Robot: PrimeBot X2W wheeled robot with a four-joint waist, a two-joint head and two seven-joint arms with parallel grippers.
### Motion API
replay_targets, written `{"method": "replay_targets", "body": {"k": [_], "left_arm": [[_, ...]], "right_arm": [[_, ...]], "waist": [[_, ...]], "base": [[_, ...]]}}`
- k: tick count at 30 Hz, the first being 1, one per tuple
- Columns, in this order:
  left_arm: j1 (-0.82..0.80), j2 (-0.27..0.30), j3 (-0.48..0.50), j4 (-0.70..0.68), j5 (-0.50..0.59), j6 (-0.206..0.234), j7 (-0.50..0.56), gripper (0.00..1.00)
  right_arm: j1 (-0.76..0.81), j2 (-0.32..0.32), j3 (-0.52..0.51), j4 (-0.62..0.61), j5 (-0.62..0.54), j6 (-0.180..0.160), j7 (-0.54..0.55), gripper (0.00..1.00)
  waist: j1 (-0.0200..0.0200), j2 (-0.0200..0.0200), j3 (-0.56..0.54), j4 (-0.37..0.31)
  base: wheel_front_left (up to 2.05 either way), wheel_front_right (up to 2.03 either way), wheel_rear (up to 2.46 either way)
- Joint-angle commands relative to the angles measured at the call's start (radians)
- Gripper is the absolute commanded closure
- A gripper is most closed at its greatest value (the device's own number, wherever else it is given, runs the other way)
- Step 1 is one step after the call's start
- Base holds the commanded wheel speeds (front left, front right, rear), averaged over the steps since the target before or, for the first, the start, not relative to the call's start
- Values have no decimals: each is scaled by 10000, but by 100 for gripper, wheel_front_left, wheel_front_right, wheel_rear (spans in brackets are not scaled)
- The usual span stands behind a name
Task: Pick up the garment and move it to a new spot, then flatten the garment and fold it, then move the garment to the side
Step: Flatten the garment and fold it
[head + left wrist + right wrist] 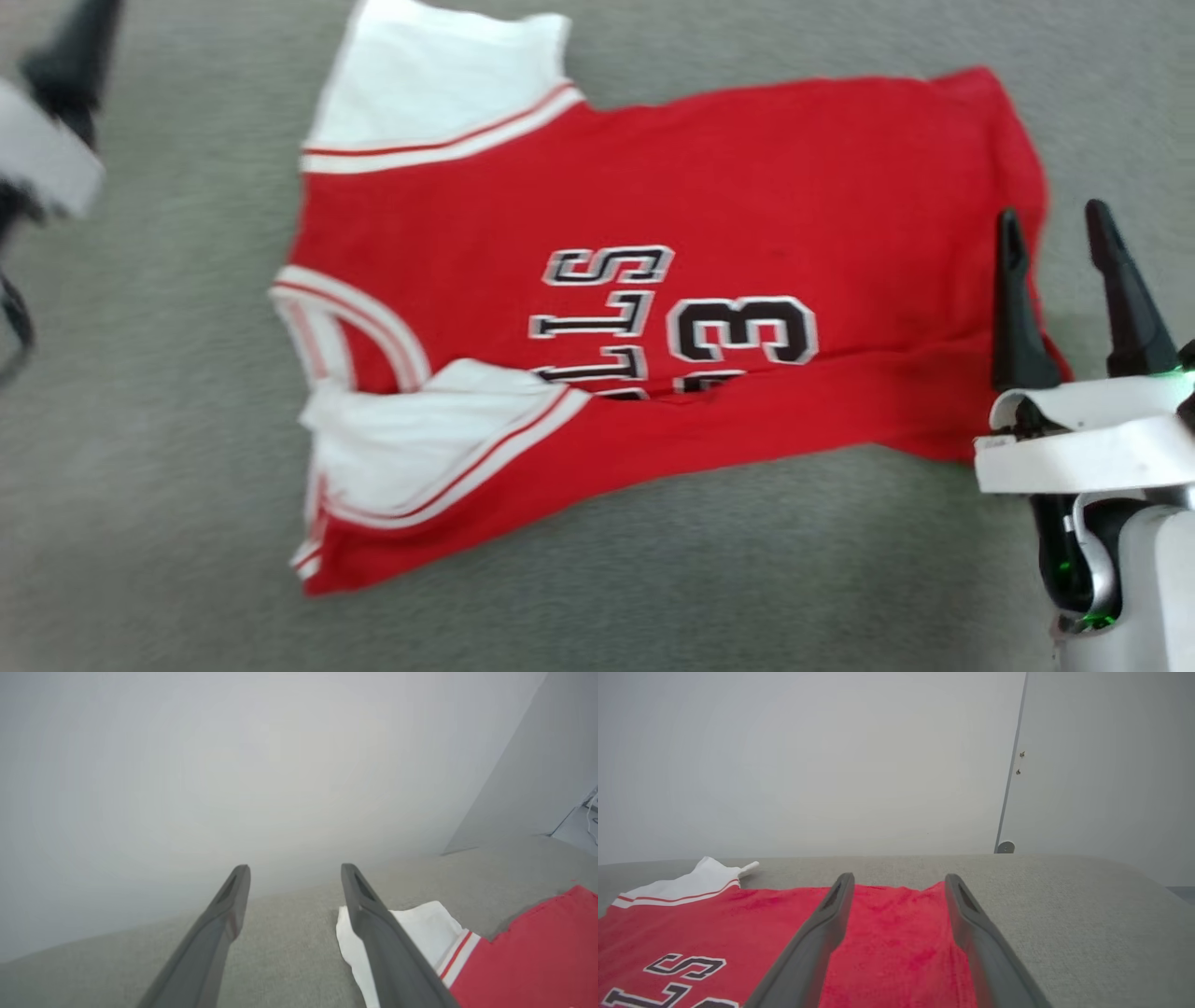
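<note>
Head camera: we look steeply down on the garment [709, 187], near. Left wrist: we sit low beside its white sleeve, facing the wall [187, 765]. Right wrist: low over its hem, looking across it. All three share the garment.

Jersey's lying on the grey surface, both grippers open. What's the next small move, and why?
Probably lower the right gripper onto the hem end of the garment and close on it. Its jaws stand open over that hem, holding nothing, and the near long edge lies folded over part of the chest print, so the next fold likely starts there.
</note>
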Motion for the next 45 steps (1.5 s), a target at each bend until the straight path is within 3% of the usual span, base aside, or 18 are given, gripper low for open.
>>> {"method": "replay_targets", "body": {"k": [1,6,7,9,15,18,25,27,28,29,35,41,45], "left_arm": [[-655,-31,-270,360,251,-114,495,0],[-2362,-147,-1244,1634,454,-207,2577,0],[-2362,-147,-1244,1634,454,-207,2577,0],[-2775,-238,-1731,1820,-84,-217,3899,0],[-3737,272,-2858,2071,-1323,-206,7436,0],[-4192,450,-3157,2211,-1433,-207,8140,0],[-4454,452,-3818,2623,-1513,-208,8582,0],[-4404,400,-3954,2641,-1712,-209,8698,61],[-4400,366,-4009,2627,-1786,-209,8710,87],[-4410,339,-4071,2605,-1861,-209,8694,100],[-4484,237,-4338,2455,-2223,-211,8408,100],[-4911,89,-4524,2185,-2498,-213,8173,100],[-5192,-38,-4683,2054,-2638,-211,8031,100]], "right_arm": [[169,42,133,42,215,-11,-132,0],[336,51,437,103,668,-11,-453,0],[336,51,437,103,668,-11,-453,0],[392,56,580,46,773,-11,-530,0],[535,52,879,-135,957,-11,-638,0],[571,52,969,-275,1040,-11,-665,0],[690,52,1124,-491,1268,-11,-717,0],[716,52,1184,-518,1373,-11,-746,0],[689,52,1212,-542,1399,-11,-748,0],[618,49,1221,-556,1418,-11,-715,0],[-675,49,1423,-536,1073,-11,320,0],[-3324,45,1136,111,589,-11,3060,0],[-5095,-98,729,1254,687,-11,4964,0]], "waist": [[0,0,857,-1235],[0,0,1200,-1950],[0,0,1200,-1950],[0,0,1289,-2144],[0,0,1507,-2547],[0,0,1682,-2723],[0,0,2047,-2981],[0,0,2087,-2968],[0,0,2103,-2948],[0,0,2114,-2925],[0,0,2110,-2700],[0,0,2364,-2358],[0,0,2577,-2087]], "base": [[0,0,0],[0,0,0],[0,0,0],[0,0,0],[0,0,0],[0,0,0],[0,0,0],[0,0,0],[0,0,0],[0,0,0],[0,0,0],[0,0,0],[0,0,0]]}}
